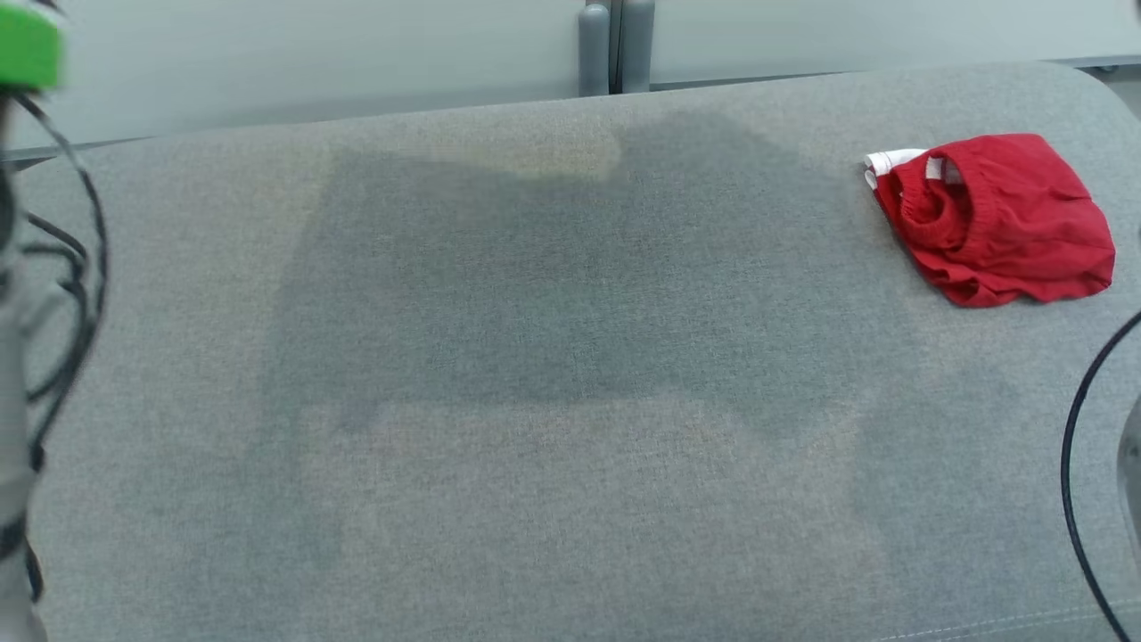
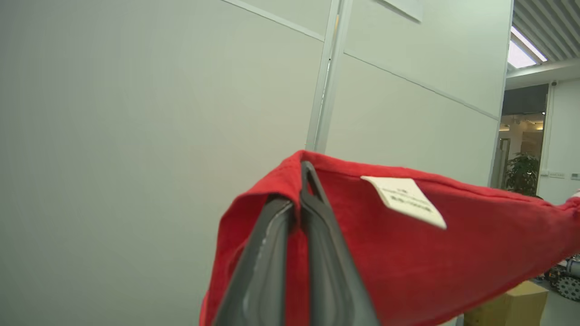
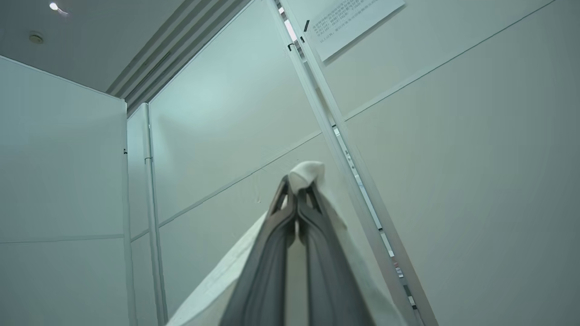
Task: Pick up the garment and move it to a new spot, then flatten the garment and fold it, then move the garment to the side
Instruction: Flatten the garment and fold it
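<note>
The garment point(image 2: 408, 262) is red cloth with a white sewn-in label point(image 2: 403, 199), and it hangs stretched off to the right in the left wrist view. My left gripper point(image 2: 300, 185) is shut on its red edge and points up at the partition wall. My right gripper point(image 3: 297, 185) is shut on a white cloth edge point(image 3: 309, 172), with pale fabric draping down both sides of the fingers. A broad dark shadow point(image 1: 553, 285) lies across the grey table point(image 1: 570, 535) in the head view.
A red folded bundle point(image 1: 998, 218) with an elastic waistband and a white bit lies at the table's far right. Black cables point(image 1: 71, 294) and a green part point(image 1: 27, 45) hang at the left, and a black cable point(image 1: 1074, 446) curves at the right edge. Partition panels with a post point(image 1: 615, 45) stand behind.
</note>
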Controlling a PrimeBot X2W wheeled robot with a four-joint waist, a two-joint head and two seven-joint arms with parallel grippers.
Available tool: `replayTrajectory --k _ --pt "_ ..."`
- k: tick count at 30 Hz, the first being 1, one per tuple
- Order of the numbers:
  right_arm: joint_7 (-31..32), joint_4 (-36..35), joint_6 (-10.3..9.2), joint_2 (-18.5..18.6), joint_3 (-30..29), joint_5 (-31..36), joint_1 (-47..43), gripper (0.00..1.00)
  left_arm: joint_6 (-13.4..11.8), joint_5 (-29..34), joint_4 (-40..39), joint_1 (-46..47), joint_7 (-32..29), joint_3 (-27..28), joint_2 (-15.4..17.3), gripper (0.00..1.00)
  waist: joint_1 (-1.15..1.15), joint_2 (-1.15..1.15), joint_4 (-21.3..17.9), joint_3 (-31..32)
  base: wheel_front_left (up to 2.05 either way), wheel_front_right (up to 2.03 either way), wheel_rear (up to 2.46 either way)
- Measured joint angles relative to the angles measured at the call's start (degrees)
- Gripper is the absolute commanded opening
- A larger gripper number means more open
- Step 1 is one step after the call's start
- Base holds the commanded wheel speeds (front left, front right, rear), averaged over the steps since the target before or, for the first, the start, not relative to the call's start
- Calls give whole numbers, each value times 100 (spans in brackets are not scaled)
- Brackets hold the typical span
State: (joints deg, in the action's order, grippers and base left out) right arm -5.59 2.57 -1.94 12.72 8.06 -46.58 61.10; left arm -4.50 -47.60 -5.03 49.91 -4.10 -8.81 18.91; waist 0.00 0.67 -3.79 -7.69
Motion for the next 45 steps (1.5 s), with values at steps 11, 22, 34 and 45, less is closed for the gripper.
replayTrajectory --k 11,22,34,45 --pt "319 589 345 76 260 -658 -3083 0 386 -312 1053 -2409 -32 -670 -191 0 0 0 -49 -336 0 0 0" --pt "26 890 747 -180 672 -808 -4772 0 876 -180 2078 -3296 750 -881 -399 0 0 0 -176 -474 0 0 0" --pt "-454 898 816 -75 802 -617 -5654 0 1012 186 2689 -4005 1307 -1185 -354 0 0 0 -145 -40 0 0 0" --pt "-347 252 855 -55 1229 -893 -6234 0 1035 -70 2900 -4730 1649 -923 -349 0 0 0 -190 434 0 0 0"
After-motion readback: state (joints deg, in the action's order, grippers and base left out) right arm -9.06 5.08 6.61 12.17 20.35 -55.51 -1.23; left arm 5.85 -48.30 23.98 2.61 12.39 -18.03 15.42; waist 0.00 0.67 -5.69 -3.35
